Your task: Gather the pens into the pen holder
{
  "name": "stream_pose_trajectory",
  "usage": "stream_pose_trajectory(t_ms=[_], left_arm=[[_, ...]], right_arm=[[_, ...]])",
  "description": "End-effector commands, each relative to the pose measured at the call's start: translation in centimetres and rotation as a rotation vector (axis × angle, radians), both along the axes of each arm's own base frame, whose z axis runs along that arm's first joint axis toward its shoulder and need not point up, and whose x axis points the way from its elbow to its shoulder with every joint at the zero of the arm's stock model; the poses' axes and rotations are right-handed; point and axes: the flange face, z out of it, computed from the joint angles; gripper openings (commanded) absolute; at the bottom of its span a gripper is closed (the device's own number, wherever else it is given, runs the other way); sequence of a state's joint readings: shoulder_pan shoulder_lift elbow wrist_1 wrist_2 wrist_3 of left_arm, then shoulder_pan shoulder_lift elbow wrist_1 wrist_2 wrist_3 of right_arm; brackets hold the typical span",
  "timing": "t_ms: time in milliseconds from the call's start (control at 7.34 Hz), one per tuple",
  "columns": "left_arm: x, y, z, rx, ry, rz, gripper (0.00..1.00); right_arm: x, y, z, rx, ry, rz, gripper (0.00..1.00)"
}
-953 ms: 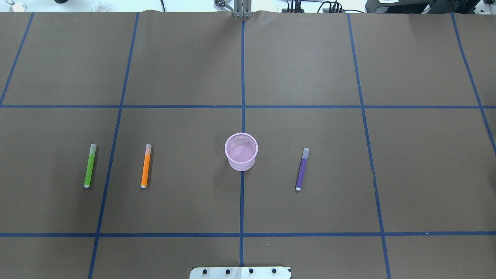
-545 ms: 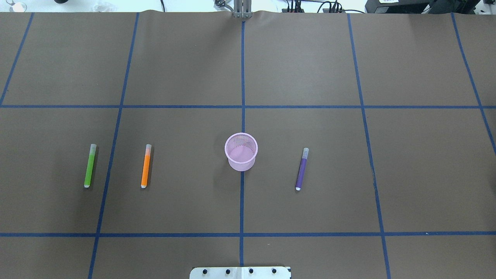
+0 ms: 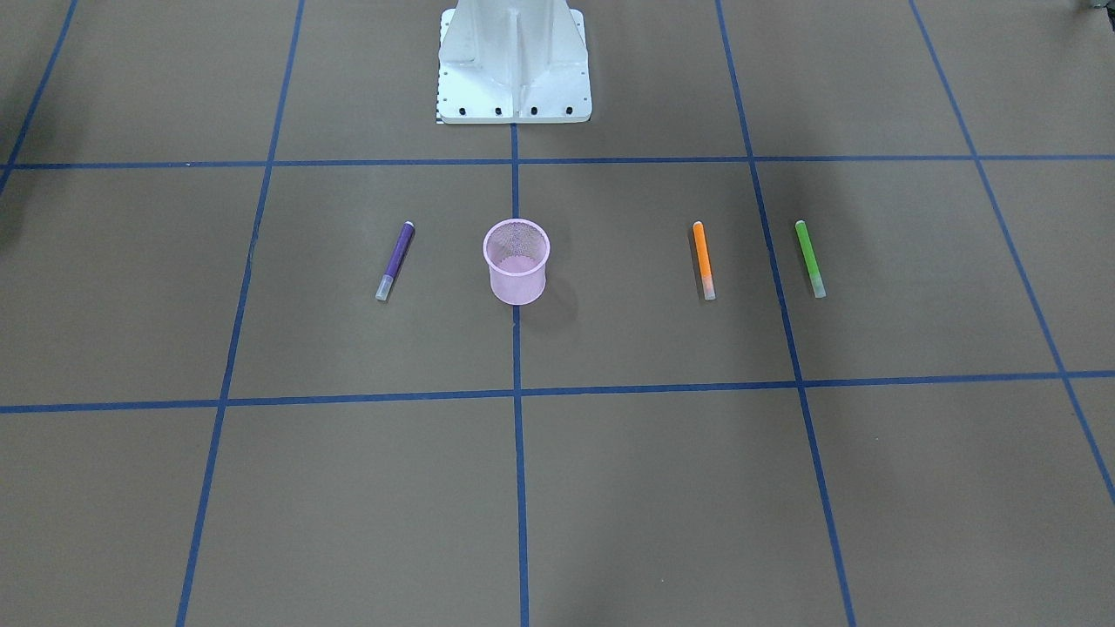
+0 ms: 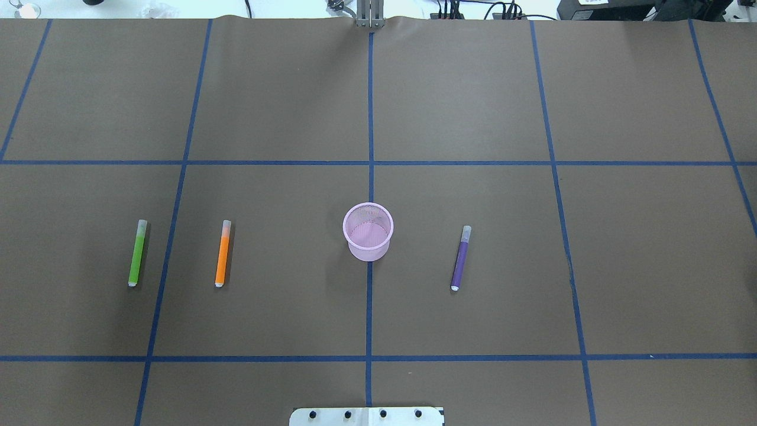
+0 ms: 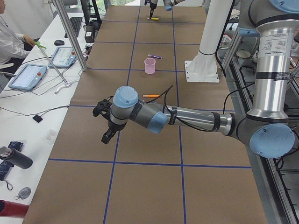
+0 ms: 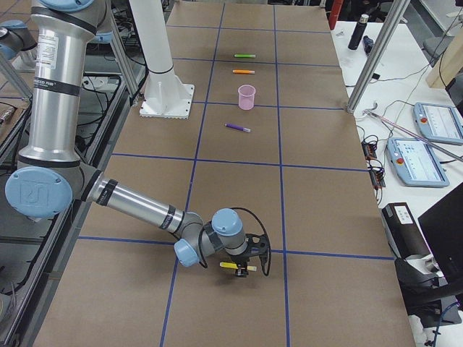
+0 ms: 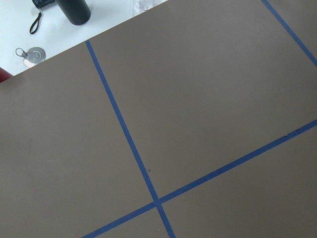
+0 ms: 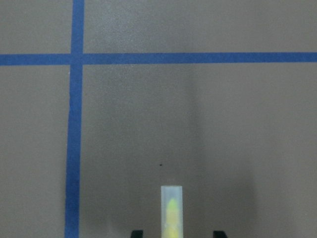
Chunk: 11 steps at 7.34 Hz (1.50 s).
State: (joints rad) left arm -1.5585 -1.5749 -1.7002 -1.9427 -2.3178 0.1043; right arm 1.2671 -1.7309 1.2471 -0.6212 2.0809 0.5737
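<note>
The pink mesh pen holder (image 4: 368,231) stands upright at the table's middle. The purple pen (image 4: 461,258) lies to its right. The orange pen (image 4: 222,253) and the green pen (image 4: 137,252) lie to its left. The yellowish pen (image 6: 228,265) lies far out at the table's right end. My right gripper (image 6: 242,269) is down at it. In the right wrist view the pen's pale cap (image 8: 172,210) lies between the fingertips (image 8: 137,233), with a gap on each side. My left gripper (image 5: 106,133) hangs over bare table at the left end; I cannot tell whether it is open or shut.
The white robot base (image 3: 514,65) stands at the table's robot-side edge. Side benches hold tablets (image 5: 27,77) and a dark bottle (image 7: 74,10). Metal frame posts (image 5: 70,35) stand along the table's far edge.
</note>
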Motion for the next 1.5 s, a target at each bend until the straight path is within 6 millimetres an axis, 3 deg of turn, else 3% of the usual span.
stream_pose_trajectory(t_ms=[0,136,272,545,681,817,953,1226,1362], left_arm=[[0.0,0.0,0.1,-0.001,0.000,0.000,1.00],[0.0,0.0,0.1,-0.001,0.000,0.000,1.00],[0.0,0.0,0.1,-0.001,0.000,0.000,1.00],[0.0,0.1,0.2,-0.004,0.000,0.000,1.00],[0.0,0.1,0.3,-0.005,0.000,0.000,1.00],[0.0,0.1,0.2,-0.004,0.000,0.000,1.00],[0.0,0.1,0.2,0.001,-0.002,0.003,1.00],[0.1,-0.1,-0.5,0.057,0.002,0.000,1.00],[0.1,-0.1,-0.7,0.065,0.001,0.001,1.00]], right_arm=[[-0.7,-0.5,0.2,0.002,0.009,-0.011,0.41],[-0.7,-0.4,0.2,0.000,0.009,-0.011,0.29],[-0.7,-0.4,0.3,-0.001,0.010,-0.011,0.01],[-0.9,-0.9,-0.8,0.020,-0.008,-0.016,0.00],[-1.2,-1.7,-2.5,0.053,-0.020,-0.017,0.00],[-1.5,-2.8,-6.0,0.117,-0.040,-0.015,0.00],[-1.9,-4.1,-10.7,0.213,-0.070,-0.012,0.00],[-3.1,-8.0,-21.9,0.423,-0.137,-0.012,0.00],[-5.6,-8.5,-25.9,0.473,-0.199,-0.052,0.00]])
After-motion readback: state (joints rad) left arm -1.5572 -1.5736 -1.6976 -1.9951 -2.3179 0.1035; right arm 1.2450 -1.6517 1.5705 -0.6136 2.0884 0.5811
